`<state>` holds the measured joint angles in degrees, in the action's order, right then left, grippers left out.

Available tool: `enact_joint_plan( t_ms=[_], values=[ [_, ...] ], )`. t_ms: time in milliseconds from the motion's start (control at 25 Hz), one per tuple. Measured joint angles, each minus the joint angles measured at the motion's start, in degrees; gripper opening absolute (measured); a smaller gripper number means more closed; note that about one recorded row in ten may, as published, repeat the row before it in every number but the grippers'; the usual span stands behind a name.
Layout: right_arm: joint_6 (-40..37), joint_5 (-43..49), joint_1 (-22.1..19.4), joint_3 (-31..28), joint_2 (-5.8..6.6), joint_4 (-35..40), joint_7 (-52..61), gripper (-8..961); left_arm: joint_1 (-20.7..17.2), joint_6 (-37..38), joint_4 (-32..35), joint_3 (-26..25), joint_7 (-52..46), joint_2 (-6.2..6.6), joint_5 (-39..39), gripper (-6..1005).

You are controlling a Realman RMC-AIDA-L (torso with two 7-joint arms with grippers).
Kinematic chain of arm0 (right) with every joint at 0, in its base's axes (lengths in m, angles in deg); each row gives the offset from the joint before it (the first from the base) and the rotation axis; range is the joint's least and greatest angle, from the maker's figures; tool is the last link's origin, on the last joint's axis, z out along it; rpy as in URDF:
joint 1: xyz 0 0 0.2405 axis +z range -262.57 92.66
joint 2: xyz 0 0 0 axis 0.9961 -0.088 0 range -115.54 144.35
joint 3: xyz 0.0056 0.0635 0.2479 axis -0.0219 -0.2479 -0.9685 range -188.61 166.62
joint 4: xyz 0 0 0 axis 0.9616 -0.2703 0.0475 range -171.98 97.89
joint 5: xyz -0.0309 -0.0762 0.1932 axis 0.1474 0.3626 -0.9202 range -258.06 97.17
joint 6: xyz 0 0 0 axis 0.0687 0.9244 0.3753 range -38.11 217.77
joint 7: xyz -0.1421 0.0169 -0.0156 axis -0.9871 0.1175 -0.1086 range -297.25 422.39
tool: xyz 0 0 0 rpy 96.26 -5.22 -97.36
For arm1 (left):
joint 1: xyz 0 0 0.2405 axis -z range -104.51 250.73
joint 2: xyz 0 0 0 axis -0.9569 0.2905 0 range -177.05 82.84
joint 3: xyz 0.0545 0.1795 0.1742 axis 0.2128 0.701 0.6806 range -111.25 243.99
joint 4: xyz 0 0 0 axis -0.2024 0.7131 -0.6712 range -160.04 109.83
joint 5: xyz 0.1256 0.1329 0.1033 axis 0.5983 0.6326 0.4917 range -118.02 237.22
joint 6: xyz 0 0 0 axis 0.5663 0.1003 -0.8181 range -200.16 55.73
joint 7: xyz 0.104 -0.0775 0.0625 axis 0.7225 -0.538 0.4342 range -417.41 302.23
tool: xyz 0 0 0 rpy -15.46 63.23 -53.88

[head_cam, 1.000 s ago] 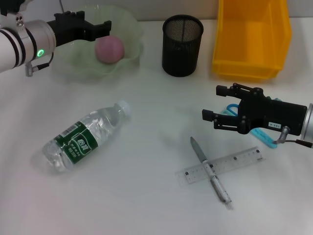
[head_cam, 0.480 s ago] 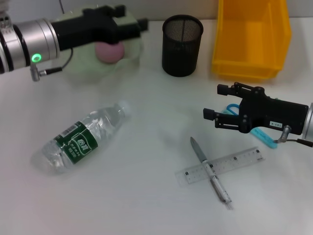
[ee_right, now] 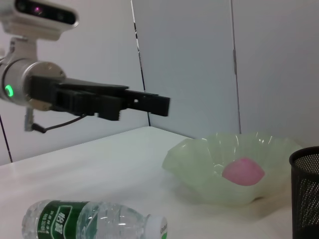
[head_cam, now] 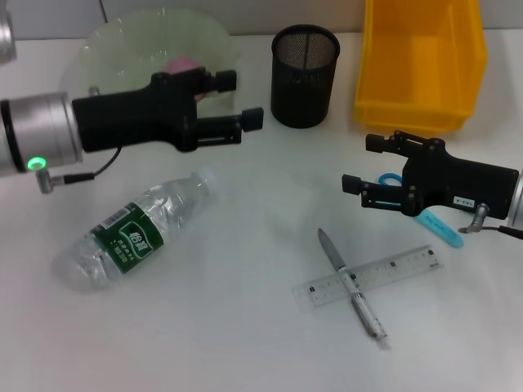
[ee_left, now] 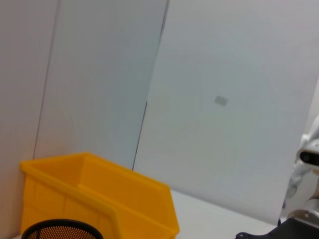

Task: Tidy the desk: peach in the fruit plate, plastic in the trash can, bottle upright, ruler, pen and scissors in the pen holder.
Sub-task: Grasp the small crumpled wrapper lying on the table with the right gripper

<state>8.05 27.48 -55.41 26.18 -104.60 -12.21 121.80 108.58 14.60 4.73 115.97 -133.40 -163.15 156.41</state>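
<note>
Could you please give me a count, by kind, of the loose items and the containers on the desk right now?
Containers: 3 (pale green fruit plate, black mesh pen holder, yellow plastic bin)
Stationery: 3 (clear ruler, silver pen, blue-handled scissors)
Fruit: 1 (pink peach)
Bottles: 1 (clear bottle with green label, lying down)
Total: 8

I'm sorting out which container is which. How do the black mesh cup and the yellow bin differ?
The cup is round, black wire mesh you can see through; the bin is boxy, solid yellow plastic. The cup is the smaller, the bin wider and deeper-looking. The cup stands nearer the fruit plate, the bin farther to the robot's right. Both sit upright at the back of the desk, open at the top, with nothing visible inside.
</note>
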Motion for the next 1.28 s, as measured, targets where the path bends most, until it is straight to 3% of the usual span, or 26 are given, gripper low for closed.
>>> enact_joint_plan(
  t_ms=[240, 600, 1280],
  values=[
    [-0.25, 0.0, 0.35, -0.07, 0.01, 0.14, 0.0, 824, -4.71, 1.43, -3.33, -4.48, 6.59, -2.03, -2.32, 834],
    [-1.64, 0.0, 0.7, -0.09, 0.19, 0.12, 0.0, 823, -9.29, 1.34, -8.09, -4.82, 18.48, -1.94, -2.26, 834],
    [-1.98, 0.0, 0.71, 0.0, 0.16, 0.11, 0.01, 823, -10.88, 1.57, -9.07, -2.65, 25.38, -2.11, 1.1, 833]
  ],
)
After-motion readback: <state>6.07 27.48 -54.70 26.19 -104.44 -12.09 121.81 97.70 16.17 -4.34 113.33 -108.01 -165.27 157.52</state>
